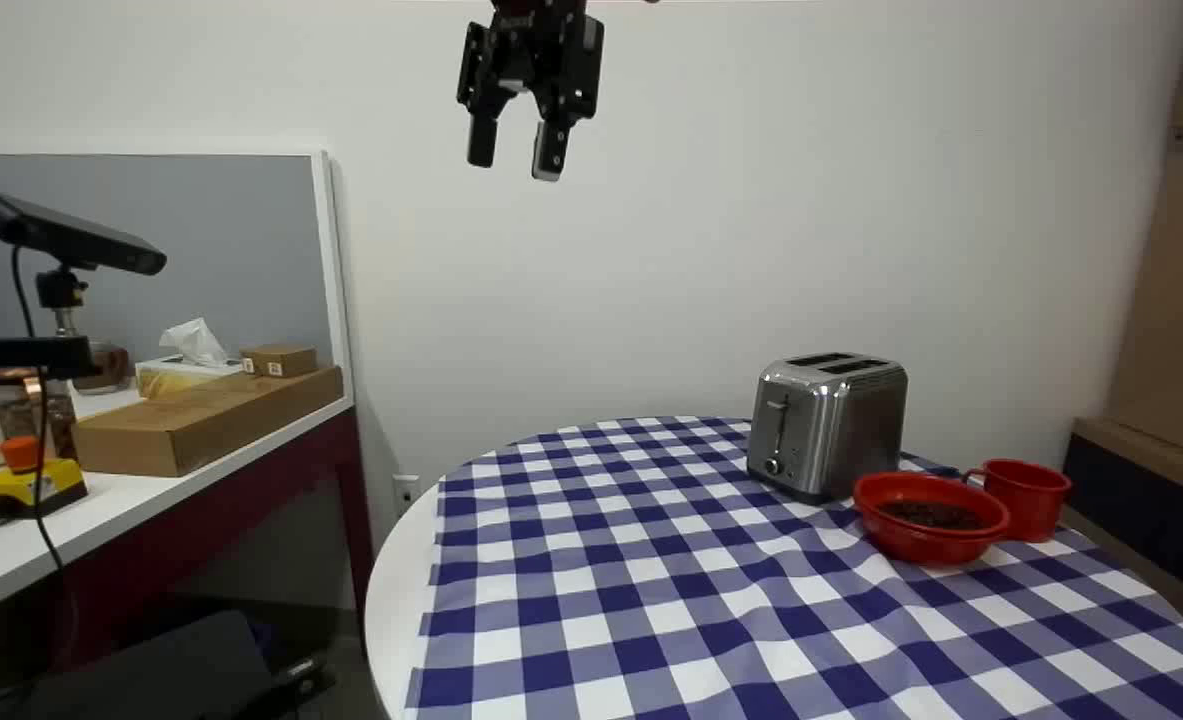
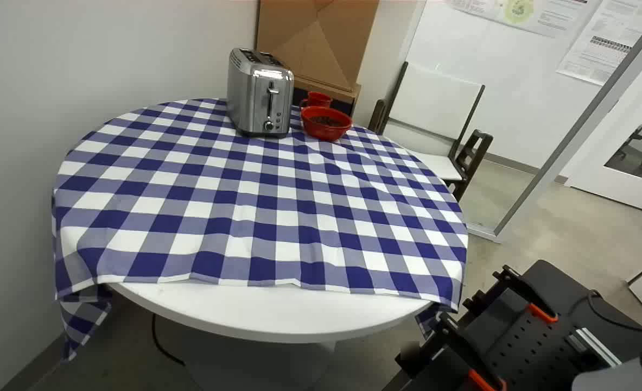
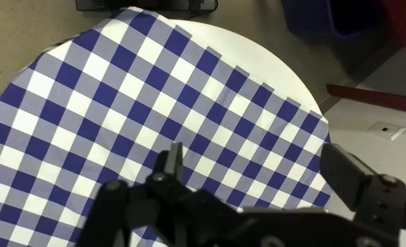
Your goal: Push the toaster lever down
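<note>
A silver two-slot toaster [image 1: 856, 425] stands upright at the back of the table, and it also shows in an exterior view [image 2: 242, 100]. Its lever [image 1: 778, 406] is on the narrow front face, near the top of its slot. The lever also shows near the slot's top in an exterior view [image 2: 272, 91]. My gripper [image 1: 515, 155] hangs high above the table, well up and to one side of the toaster, touching nothing. In the wrist view the gripper [image 3: 252, 147] has its fingers wide apart with nothing between them. The toaster is out of the wrist view.
A red bowl [image 1: 926, 545] with dark contents and a red mug [image 1: 1029, 500] stand close beside the toaster. A checkered cloth [image 2: 255, 195] covers most of the round white table [image 2: 277, 309]. A side table holds a cardboard box [image 1: 211, 415] and a camera on a stand [image 1: 66, 235].
</note>
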{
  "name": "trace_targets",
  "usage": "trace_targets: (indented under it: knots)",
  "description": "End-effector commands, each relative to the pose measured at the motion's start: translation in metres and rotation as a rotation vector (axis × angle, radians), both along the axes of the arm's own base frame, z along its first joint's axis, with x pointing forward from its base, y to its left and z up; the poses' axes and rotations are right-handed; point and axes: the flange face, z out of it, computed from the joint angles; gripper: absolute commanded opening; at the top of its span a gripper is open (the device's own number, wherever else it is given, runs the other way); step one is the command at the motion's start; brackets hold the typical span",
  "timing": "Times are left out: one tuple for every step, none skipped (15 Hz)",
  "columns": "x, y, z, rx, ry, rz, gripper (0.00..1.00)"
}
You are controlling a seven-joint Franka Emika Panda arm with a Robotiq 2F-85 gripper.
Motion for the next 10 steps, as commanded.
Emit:
trace_targets:
  knots:
    - [0.000,0.000,0.001,0.000,0.000,0.000,1.00]
    - [0.000,0.000,0.001,0.000,-0.001,0.000,1.00]
    - [0.000,0.000,0.002,0.000,-0.002,0.000,1.00]
    - [0.008,-0.002,-0.001,-0.031,-0.020,-0.017,1.00]
    - [0.016,-0.004,-0.003,-0.050,-0.039,-0.018,1.00]
    - [0.030,-0.009,-0.004,-0.068,-0.069,-0.023,1.00]
    - [0.045,-0.014,-0.005,-0.084,-0.100,-0.018,1.00]
    - [0.063,-0.020,-0.007,-0.098,-0.128,-0.023,1.00]
    - [0.082,-0.027,-0.009,-0.107,-0.151,-0.033,1.00]
    - [0.104,-0.033,-0.012,-0.124,-0.167,-0.035,1.00]
